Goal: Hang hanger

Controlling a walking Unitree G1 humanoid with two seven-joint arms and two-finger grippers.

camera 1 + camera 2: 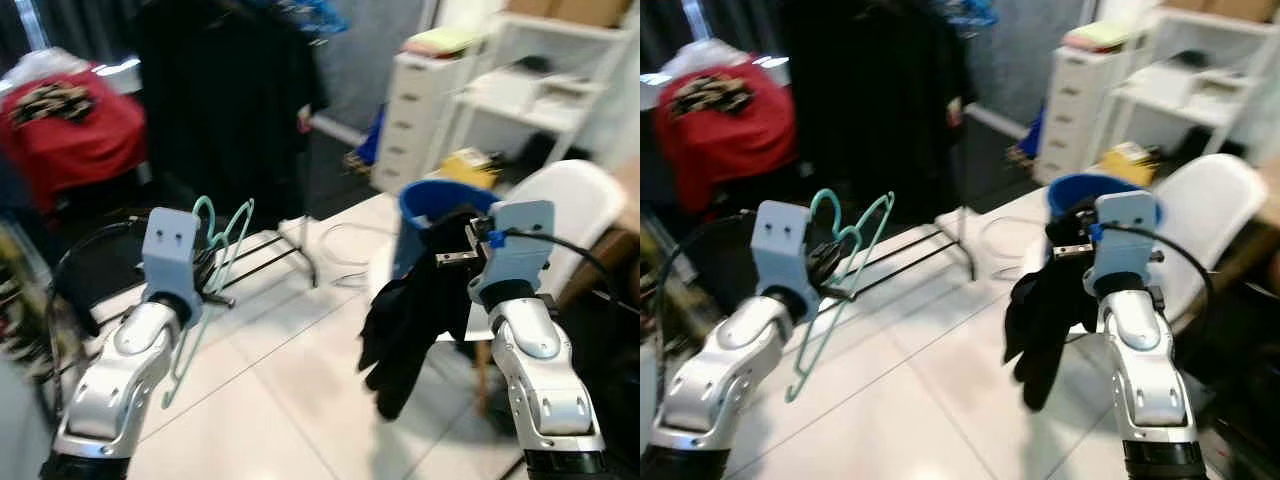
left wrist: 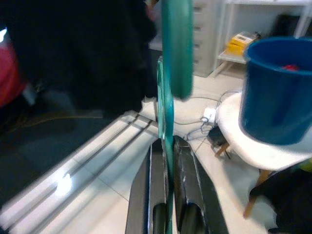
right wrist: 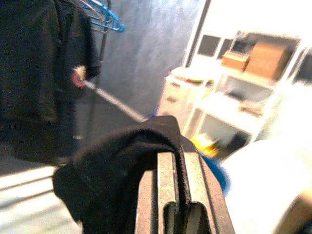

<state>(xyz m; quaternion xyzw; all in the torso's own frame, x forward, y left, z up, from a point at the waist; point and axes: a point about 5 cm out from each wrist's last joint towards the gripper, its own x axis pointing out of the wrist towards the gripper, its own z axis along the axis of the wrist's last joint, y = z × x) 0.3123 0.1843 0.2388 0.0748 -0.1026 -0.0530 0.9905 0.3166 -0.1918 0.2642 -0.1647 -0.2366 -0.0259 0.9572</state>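
A teal plastic hanger [image 1: 215,262] hangs tilted from my left gripper [image 1: 212,285], which is shut on its thin bar; in the left wrist view the hanger [image 2: 168,97] runs up between the two black fingers [image 2: 151,195]. My right gripper [image 1: 462,240] is shut on a black garment [image 1: 415,320] that droops below it; the right wrist view has the cloth [image 3: 122,165] folded over the fingers [image 3: 170,195]. Dark clothes [image 1: 225,100] hang on a rack [image 1: 290,255] straight ahead, with blue hangers [image 3: 100,14] on its rail.
A blue bucket [image 1: 445,205] stands on a white chair [image 1: 570,200] at the right. White drawers [image 1: 420,105] and shelves [image 1: 545,80] line the back right wall. A red cloth heap [image 1: 75,130] lies at the back left. White tiled floor [image 1: 290,400] is between my arms.
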